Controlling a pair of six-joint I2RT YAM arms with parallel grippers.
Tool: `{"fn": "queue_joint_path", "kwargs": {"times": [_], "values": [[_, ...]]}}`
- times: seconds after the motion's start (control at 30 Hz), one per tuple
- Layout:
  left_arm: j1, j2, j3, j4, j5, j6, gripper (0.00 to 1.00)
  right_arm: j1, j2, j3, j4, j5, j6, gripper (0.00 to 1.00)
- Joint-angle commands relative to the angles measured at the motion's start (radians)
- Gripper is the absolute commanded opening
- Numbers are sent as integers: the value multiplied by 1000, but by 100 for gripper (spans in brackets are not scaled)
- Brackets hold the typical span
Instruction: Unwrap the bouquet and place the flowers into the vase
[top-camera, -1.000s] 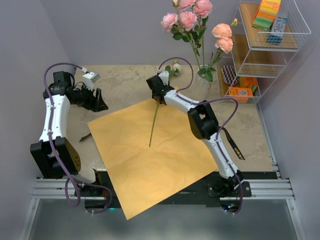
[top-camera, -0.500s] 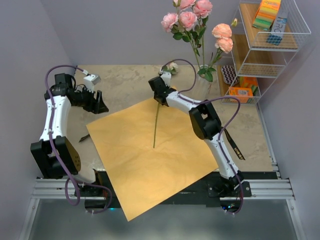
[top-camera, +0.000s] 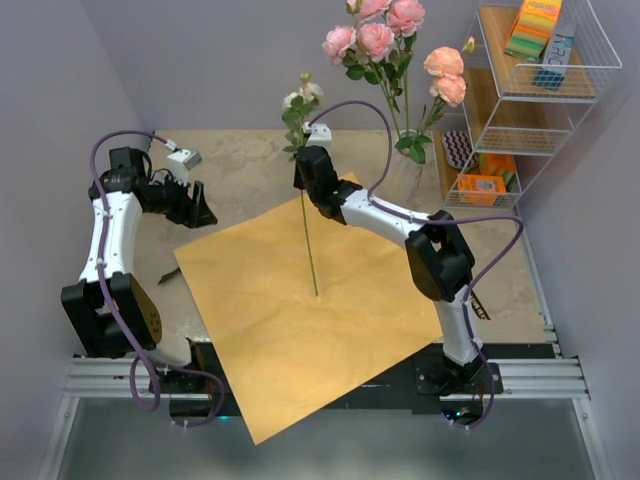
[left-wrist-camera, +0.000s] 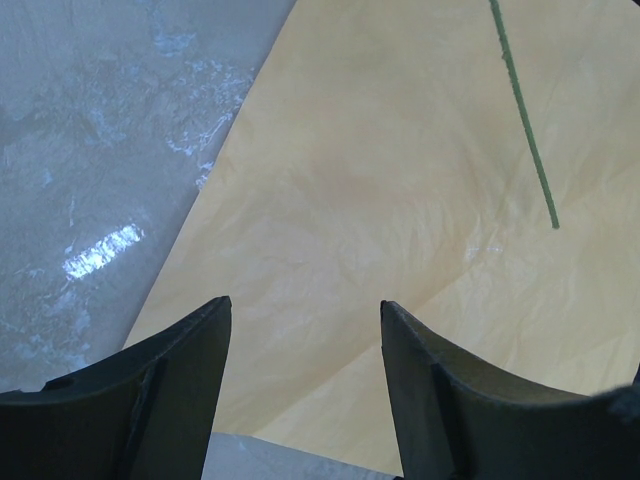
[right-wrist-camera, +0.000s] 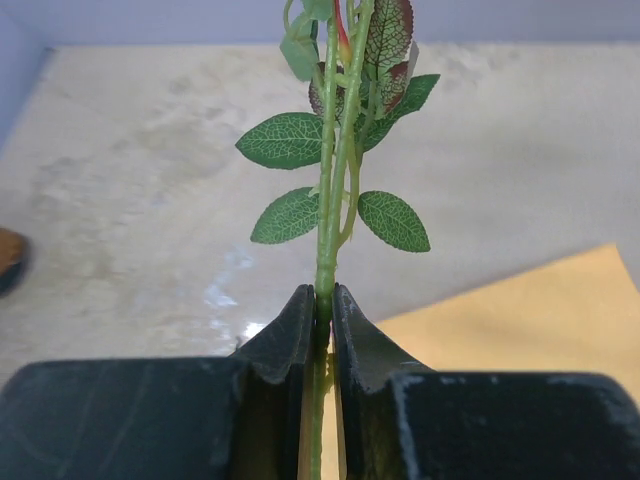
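Raised off the orange paper (top-camera: 300, 330) within the last second, a single rose (top-camera: 300, 97) now stands nearly upright in the right claw (top-camera: 304, 178), which has swung from lying low over the sheet to carrying the bloom high. The wrist view shows the right claw (right-wrist-camera: 325, 297) clamped tight on the green stem (right-wrist-camera: 328, 200) just below its lowest leaves. The stem's long axis runs up and down, pale bloom on top, with the cut end hanging over the middle of the paper; whether it touches the sheet cannot be told.

The vase (top-camera: 415, 176) lies to the right of the claw and slightly farther back, near the wire shelf, already holding pink and peach roses (top-camera: 376, 40). Its body is hard to make out beneath the leaves. The right arm is much the nearer of the two.

The left claw (left-wrist-camera: 302, 306) hangs open and empty over the paper's left edge, well apart from the rose.

The rose is slim and long-stemmed, with small serrated leaves clustered near the top.
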Motion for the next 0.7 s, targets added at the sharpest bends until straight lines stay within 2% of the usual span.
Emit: {"fn": "queue_joint_path", "kwargs": {"times": [0.0,0.17,0.3,0.5,0.63,0.67], "values": [[12,-38,-3,9,20,7,66,36,-126,-27,188,-77,-161,0],[12,-36,-7,11,23,9,66,100,-266,-108,306,-154,-326,0],[14,-36,-39,66,43,-22,66,160,-392,-125,320,-157,-480,0],[-8,-56,-108,394,-3,-229,66,168,-620,-158,374,-175,-578,0],[-72,-85,-151,512,-81,-295,66,168,-728,-161,451,-114,-690,0],[-86,-85,-153,519,-95,-293,66,168,-754,-161,481,-93,-763,0]]}}
